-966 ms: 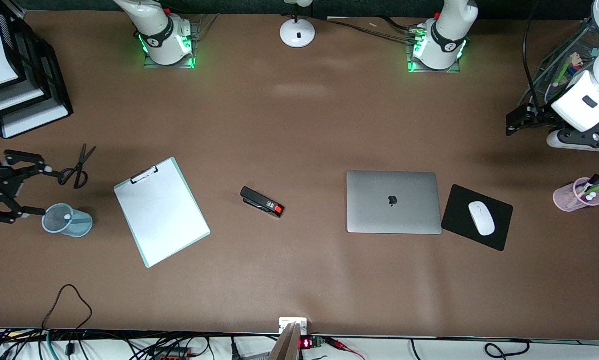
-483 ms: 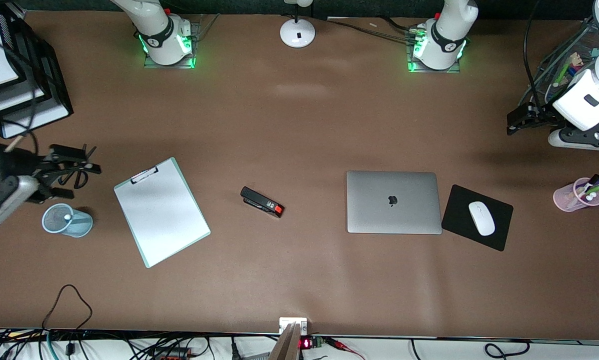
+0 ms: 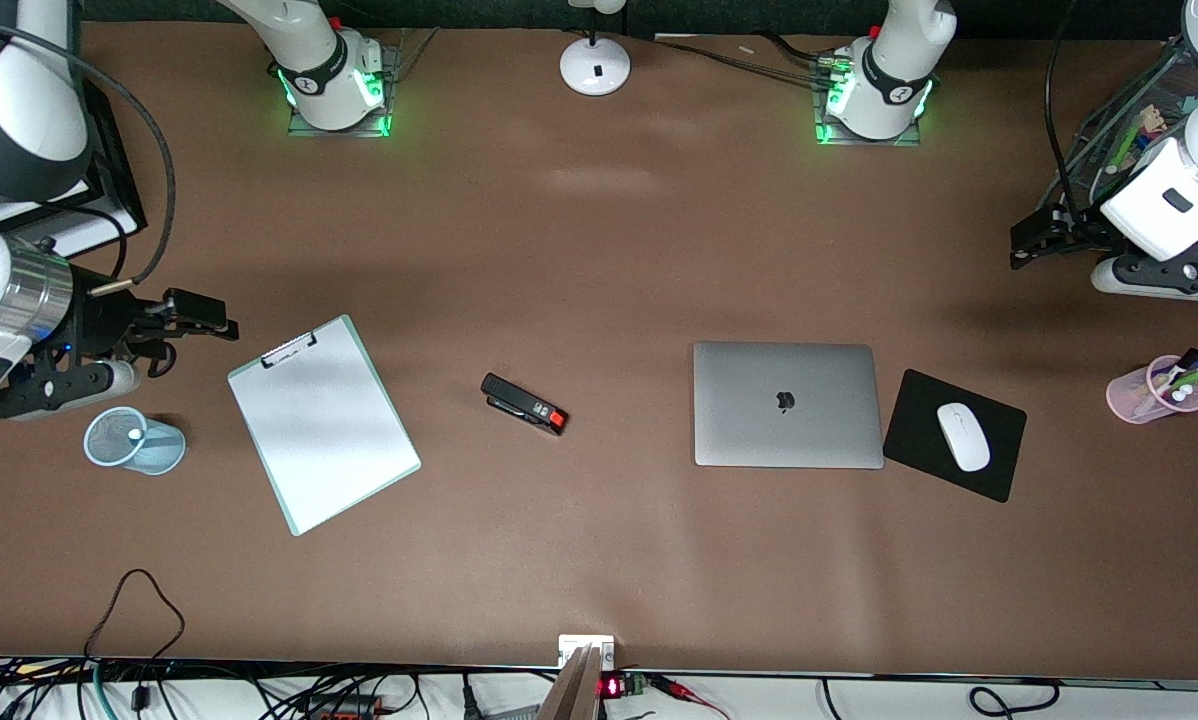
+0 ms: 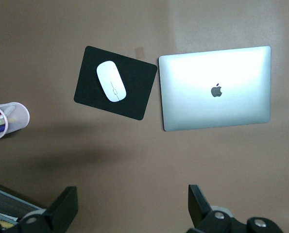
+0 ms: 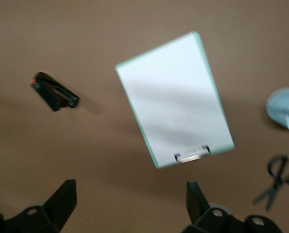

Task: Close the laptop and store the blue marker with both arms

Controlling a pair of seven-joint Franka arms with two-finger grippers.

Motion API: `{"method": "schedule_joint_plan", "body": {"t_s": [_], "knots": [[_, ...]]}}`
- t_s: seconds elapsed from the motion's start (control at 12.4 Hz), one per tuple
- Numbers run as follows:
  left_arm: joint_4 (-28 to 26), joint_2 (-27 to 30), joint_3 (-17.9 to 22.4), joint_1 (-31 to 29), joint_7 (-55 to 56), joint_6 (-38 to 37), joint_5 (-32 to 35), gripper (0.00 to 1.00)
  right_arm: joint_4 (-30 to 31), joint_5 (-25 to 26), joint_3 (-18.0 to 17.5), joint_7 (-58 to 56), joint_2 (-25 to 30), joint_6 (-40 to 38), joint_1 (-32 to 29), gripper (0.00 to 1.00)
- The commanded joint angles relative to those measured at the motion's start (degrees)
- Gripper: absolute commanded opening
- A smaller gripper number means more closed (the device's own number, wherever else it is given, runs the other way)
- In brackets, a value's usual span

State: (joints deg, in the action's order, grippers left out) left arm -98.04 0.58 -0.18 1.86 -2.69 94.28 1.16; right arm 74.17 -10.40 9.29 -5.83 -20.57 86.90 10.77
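The silver-grey laptop (image 3: 787, 404) lies shut on the table, its apple logo up; it also shows in the left wrist view (image 4: 214, 87). The blue marker as such is not in view. A small whitish end shows inside the light blue mesh cup (image 3: 134, 440), and I cannot tell what it belongs to. My right gripper (image 3: 221, 322) is open and empty, up in the air over the scissors beside the clipboard (image 3: 321, 420). In its wrist view (image 5: 129, 201) it is over bare table. My left gripper (image 3: 1027, 245) is open and empty (image 4: 132, 204), high over the table at the left arm's end.
A black mouse pad (image 3: 949, 435) with a white mouse (image 3: 962, 436) lies beside the laptop. A pink cup of pens (image 3: 1154, 390) stands at the left arm's end. A black stapler (image 3: 524, 403) lies between clipboard and laptop. A white lamp base (image 3: 595, 65) stands between the arms' bases.
My right gripper has left the blue mesh cup, risen and turned, and now is over the scissors, closer to the clipboard. The left gripper has barely moved.
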Motion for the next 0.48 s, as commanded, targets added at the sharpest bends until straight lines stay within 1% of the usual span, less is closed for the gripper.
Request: {"method": "schedule_joint_plan", "body": {"t_s": [0.0,0.08,0.16,0.4], "knots": [[0.1,0.8,-0.1,0.2,0.3,-0.9,0.2,1.0,4.7,6.3,0.3,4.6,3.9,-2.9,-0.1,1.0],[0.1,0.7,-0.1,0.2,0.3,-0.9,0.2,1.0,4.8,8.0,0.4,6.7,4.8,-3.9,-0.7,1.0],[0.1,0.8,-0.1,0.2,0.3,-0.9,0.2,1.0,4.9,8.6,0.4,6.8,6.1,-4.6,-2.2,1.0],[0.1,0.8,-0.1,0.2,0.3,-0.9,0.2,1.0,5.1,8.7,0.3,3.2,8.1,-3.9,-7.4,1.0]]}}
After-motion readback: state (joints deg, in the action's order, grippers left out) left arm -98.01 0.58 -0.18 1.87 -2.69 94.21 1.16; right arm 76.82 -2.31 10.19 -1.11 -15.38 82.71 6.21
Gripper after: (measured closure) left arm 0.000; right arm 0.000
